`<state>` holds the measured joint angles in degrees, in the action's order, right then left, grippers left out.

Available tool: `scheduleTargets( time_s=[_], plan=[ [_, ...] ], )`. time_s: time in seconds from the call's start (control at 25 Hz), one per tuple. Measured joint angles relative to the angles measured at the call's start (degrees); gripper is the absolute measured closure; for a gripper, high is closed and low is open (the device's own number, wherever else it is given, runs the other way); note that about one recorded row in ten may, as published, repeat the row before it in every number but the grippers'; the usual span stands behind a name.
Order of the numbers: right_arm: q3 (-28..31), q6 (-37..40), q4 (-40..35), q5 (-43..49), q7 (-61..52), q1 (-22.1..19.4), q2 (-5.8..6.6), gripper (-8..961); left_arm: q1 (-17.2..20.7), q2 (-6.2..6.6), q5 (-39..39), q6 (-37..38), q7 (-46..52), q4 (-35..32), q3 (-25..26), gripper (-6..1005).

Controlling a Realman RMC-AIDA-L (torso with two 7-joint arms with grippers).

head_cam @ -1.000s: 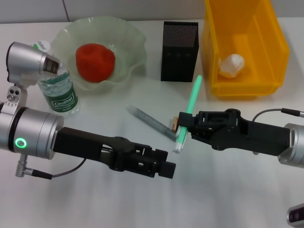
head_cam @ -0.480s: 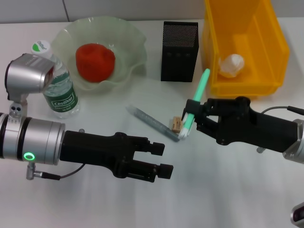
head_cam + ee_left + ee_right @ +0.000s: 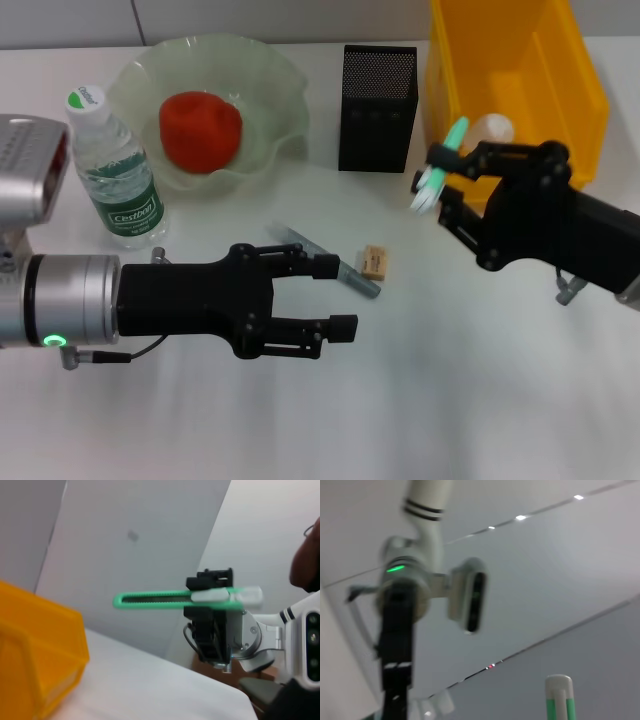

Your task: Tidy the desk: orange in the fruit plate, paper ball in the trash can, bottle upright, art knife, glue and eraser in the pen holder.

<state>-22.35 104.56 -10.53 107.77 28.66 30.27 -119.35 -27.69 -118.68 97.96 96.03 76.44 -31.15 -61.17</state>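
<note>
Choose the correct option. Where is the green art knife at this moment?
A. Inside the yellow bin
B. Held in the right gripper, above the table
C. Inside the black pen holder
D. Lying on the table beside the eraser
B: the right gripper is shut on the knife and holds it in the air between the pen holder and the bin; the eraser lies beside a grey stick on the table.

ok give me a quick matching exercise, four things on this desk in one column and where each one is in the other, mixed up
Things:
1. orange
2. paper ball
3. green knife
4. eraser

Places:
a. lying on the bare table
b. in the yellow bin
c. in the glass bowl
d. held in the right gripper, off the table

Pairs: 1-c, 2-b, 3-d, 4-a
</note>
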Motion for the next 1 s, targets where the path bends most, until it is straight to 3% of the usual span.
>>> scheduleTargets(
  time_s=[0.08,0.2,0.32,0.36,0.52,1.0],
  plan=[
    [0.0,0.8,0.0,-1.6,-5.0,-0.4,0.02,763,0.0,0.00,0.0,0.0,0.0,0.0,0.0,199],
    [0.0,1.9,0.1,-5.0,-15.2,-1.0,0.04,762,1.9,-0.13,-3.7,0.0,-8.9,2.0,-0.3,199],
    [0.0,2.1,0.8,-6.6,-21.9,-1.3,0.00,762,1.9,-0.13,-3.7,0.0,-8.9,2.0,-0.3,199],
    [0.0,2.1,0.8,-6.6,-21.9,-1.3,0.00,762,3.2,-0.14,-5.7,-0.2,-16.4,4.7,0.0,199],
    [0.6,0.4,3.4,-7.1,-30.9,-0.8,-0.05,762,5.2,-0.11,-9.0,-1.2,-23.7,6.8,0.2,199],
    [1.6,-4.0,7.6,-12.8,-45.0,0.2,-0.22,762,9.9,0.11,-15.3,-4.7,-32.6,10.5,1.9,200]
  ],
)
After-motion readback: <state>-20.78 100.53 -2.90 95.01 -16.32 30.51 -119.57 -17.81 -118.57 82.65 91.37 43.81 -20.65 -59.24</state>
